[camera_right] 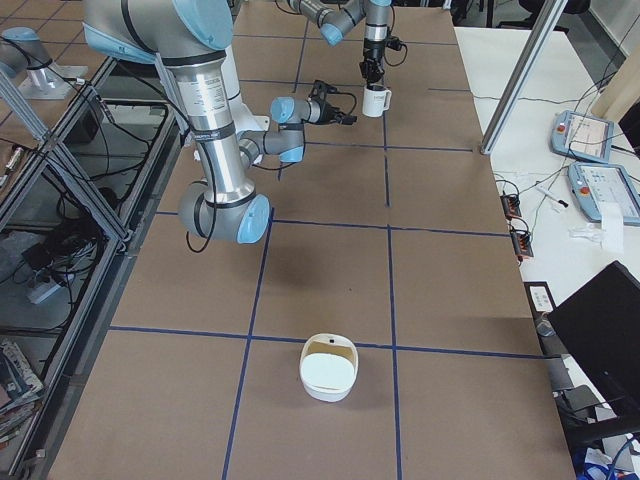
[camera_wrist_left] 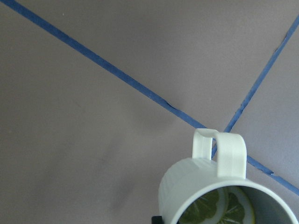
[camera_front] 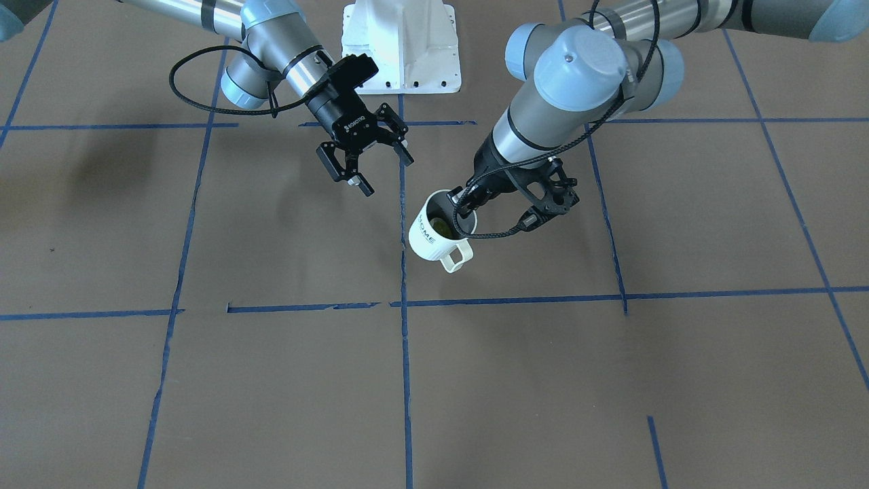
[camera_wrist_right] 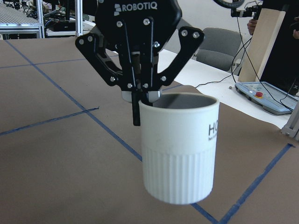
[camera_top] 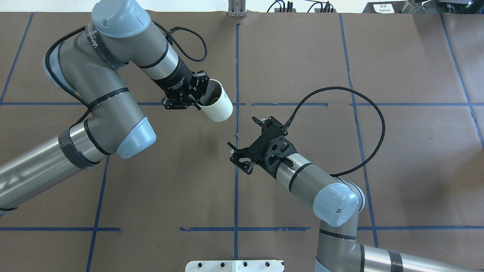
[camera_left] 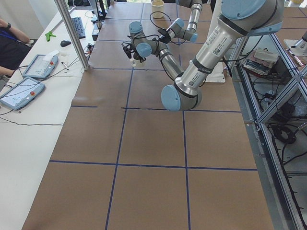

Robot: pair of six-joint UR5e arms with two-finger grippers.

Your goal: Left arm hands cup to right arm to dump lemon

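My left gripper (camera_top: pixel 197 99) is shut on the rim of the white cup (camera_top: pixel 218 105), one finger inside and one outside, and holds it off the table near the centre line. The cup also shows in the front view (camera_front: pixel 434 238), handle toward the operators' side. The yellow-green lemon (camera_front: pixel 442 227) lies inside it and shows as a slice in the left wrist view (camera_wrist_left: pixel 225 210). My right gripper (camera_top: pixel 242 134) is open and empty, a short way from the cup and facing it. The right wrist view shows the cup (camera_wrist_right: pixel 178 149) hanging from the left gripper (camera_wrist_right: pixel 142 105).
A white bowl (camera_right: pixel 328 368) sits at the table's right end, far from both grippers. The robot's white base (camera_front: pixel 400 44) stands at the table's near edge. Blue tape lines (camera_front: pixel 404 353) grid the brown tabletop. Operator pendants (camera_left: pixel 21 91) lie on a side bench.
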